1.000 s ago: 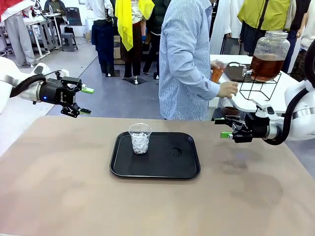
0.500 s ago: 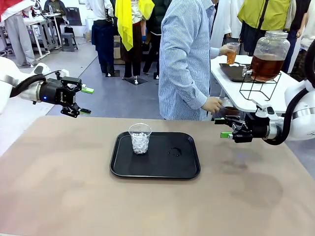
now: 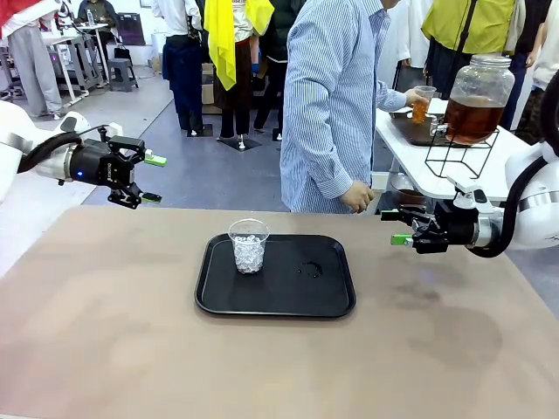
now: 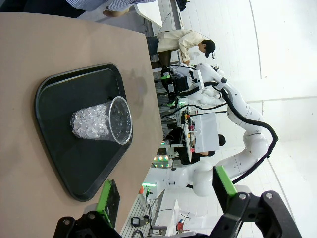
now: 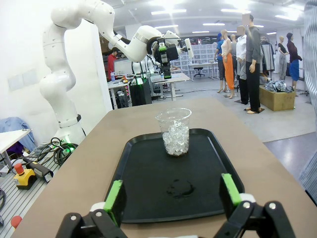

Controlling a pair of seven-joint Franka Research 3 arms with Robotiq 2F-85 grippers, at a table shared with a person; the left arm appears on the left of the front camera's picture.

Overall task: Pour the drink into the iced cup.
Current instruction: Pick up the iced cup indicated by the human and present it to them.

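Left gripper [image 3: 154, 179] and right gripper [image 3: 395, 227] hang wide open, empty; iced cup [image 3: 249, 245] sits on the black tray [image 3: 332, 297], the drink [image 3: 421, 108] in the person's hand [image 3: 410, 96] by the tea dispenser [image 3: 476, 96]

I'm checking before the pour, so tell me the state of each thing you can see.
iced cup: upright on the tray, ice inside, no drink
tray: flat, small wet mark
drink: in a clear cup held by the person's hand
jar: lidded, about half full
left claw: open, empty
right claw: open, empty
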